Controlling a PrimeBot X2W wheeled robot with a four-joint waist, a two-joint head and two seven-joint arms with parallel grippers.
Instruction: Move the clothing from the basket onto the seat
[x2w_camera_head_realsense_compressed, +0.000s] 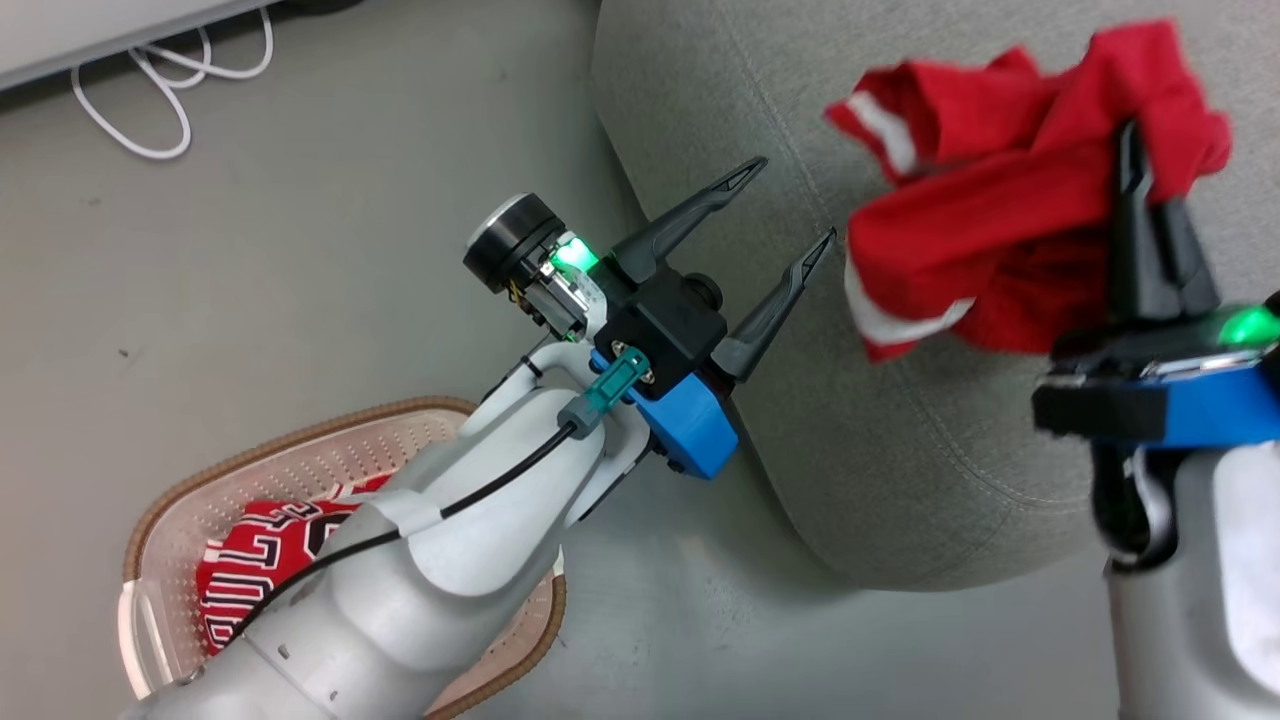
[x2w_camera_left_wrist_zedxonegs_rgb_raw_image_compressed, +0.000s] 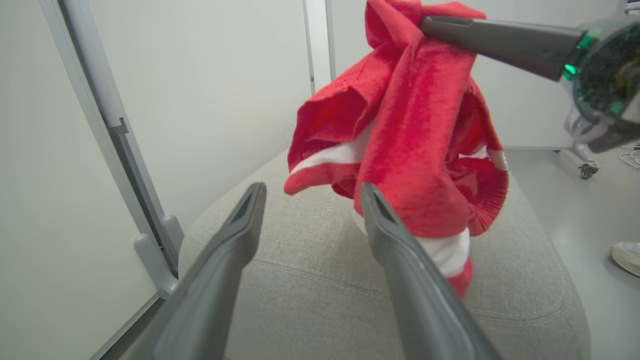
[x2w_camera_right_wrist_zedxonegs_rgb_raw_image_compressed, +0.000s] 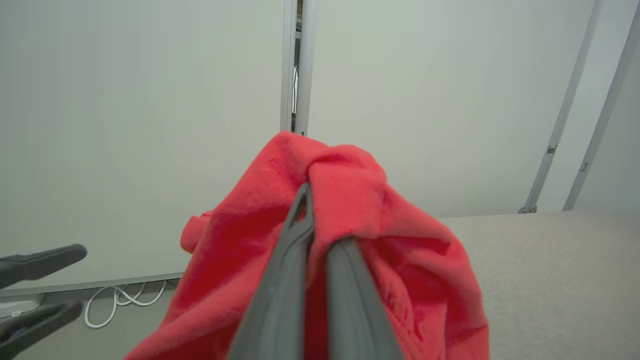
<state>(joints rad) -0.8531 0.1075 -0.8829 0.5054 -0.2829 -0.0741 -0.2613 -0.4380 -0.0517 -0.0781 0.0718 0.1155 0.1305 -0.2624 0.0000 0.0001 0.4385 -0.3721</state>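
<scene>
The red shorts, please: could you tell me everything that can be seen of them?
The red shorts look like soft, slightly fuzzy fabric, plain red with white trim bands along the hems. They hang bunched and crumpled, pinched near their top by the shut right gripper, with folds drooping above the light grey seat. Whether the lowest hem touches the seat cannot be told. The open left gripper is close beside them.
</scene>
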